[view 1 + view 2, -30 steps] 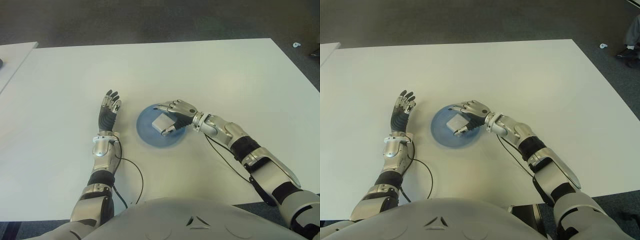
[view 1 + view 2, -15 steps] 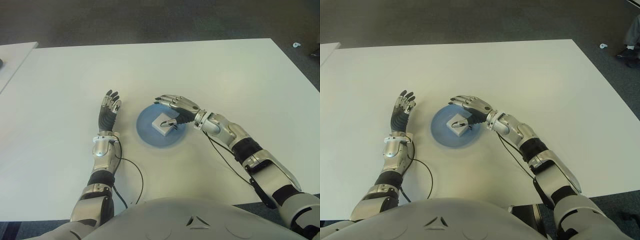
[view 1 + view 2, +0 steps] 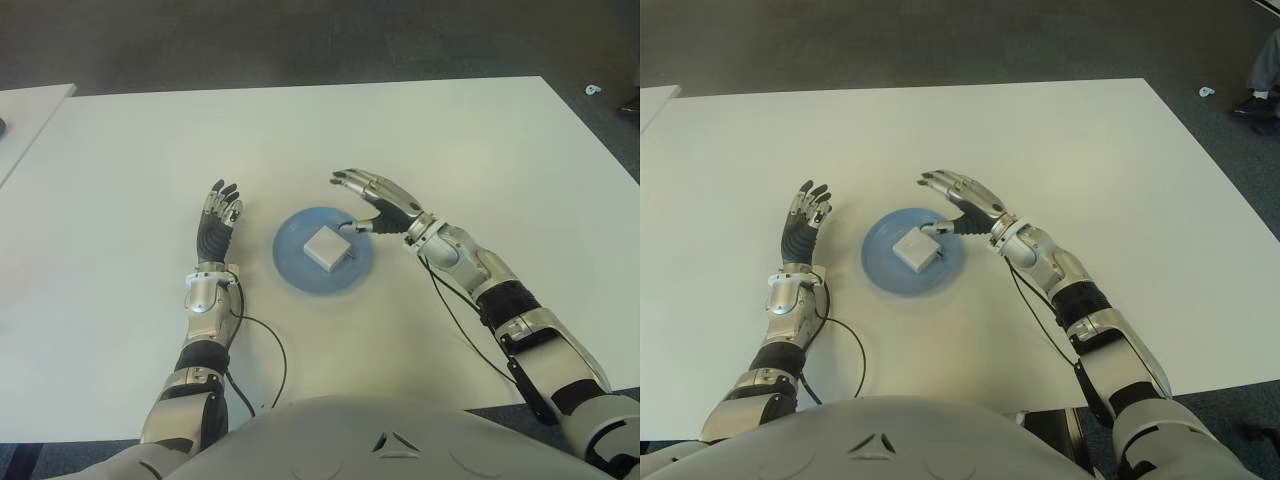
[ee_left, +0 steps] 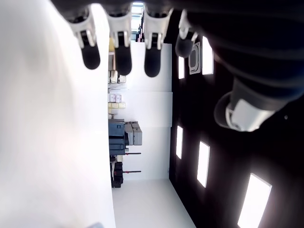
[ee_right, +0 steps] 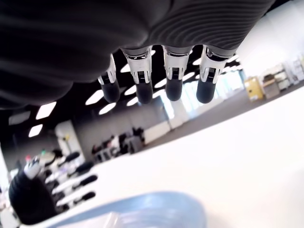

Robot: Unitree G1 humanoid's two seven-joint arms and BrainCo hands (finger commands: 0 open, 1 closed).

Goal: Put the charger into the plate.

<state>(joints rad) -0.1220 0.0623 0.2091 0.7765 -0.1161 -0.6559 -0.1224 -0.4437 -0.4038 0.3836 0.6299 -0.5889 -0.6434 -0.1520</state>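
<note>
White table [image 3: 470,150]; charger [image 3: 327,247] flat in blue plate [image 3: 296,271], just left of right hand [image 3: 381,204], fingers spread, empty. Left hand [image 3: 217,222] beyond plate's left, fingers extended, empty.

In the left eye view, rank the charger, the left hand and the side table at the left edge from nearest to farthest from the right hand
1. Charger: in the plate, just left of the open right hand.
2. Left hand: left of the plate.
3. Side table: far left edge.
</note>
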